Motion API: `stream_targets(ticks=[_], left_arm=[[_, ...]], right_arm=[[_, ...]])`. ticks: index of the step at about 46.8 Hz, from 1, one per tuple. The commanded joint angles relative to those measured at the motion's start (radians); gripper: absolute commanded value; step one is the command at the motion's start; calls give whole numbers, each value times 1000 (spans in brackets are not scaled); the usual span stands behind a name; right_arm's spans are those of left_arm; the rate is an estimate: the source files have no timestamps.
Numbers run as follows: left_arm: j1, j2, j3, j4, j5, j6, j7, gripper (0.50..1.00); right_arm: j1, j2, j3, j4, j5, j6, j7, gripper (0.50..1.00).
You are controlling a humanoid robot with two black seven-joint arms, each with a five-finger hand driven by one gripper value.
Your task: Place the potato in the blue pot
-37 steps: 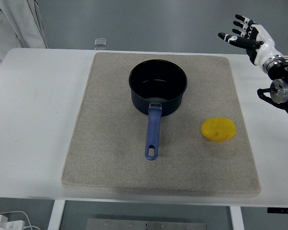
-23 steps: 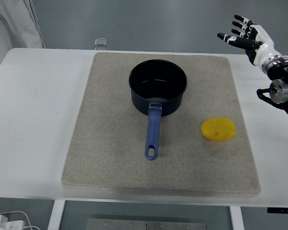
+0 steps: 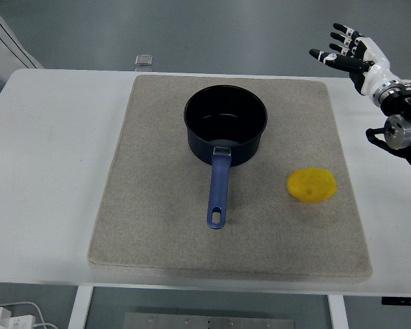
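White laminate made up the table [image 3: 48, 171], the largest thing in view, and a grey felt-like mat [image 3: 157, 233] covered most of its middle. On the mat's far half stood the blue pot [image 3: 225, 123], upright, its dark inside bare, and its blue handle [image 3: 218, 192] ran straight back toward the near edge. The right hand [image 3: 349, 56] came in at the upper right corner, raised above the table's far right side, well apart from both pot and mat; its fingers [image 3: 325, 55] were spread wide and pointed left, holding nothing. The potato [image 3: 312, 185], yellow and oval, lay on the mat to the right of the pot's handle, near the mat's right edge, apart from the pot. A small clear block [image 3: 144, 61] sat at the table's far edge, just beyond the mat.
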Motion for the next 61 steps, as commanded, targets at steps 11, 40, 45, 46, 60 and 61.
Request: stream_targets(ticks=[11,40,45,46,60,61], left_arm=[[-2,0,1,0,0,0,0,1000],[0,0,1,1,0,0,0,1000],[0,0,1,0,0,1,0,1000],[0,0,1,0,0,0,0,1000],[0,0,1,1,0,0,0,1000],[0,0,1,0,2,0,0,1000]], right_arm=[[-3,9,5,3,2,7,0,938],[-16,14,12,3,0,-25,72,936],[-16,17,11,3,-3,-120,84,936],[-16,17,11,3,-3,-133,81,936],[-10,-3,-9,107,-17,-139,83,936],[-10,-10,-9,123,-18,-139,83,936]])
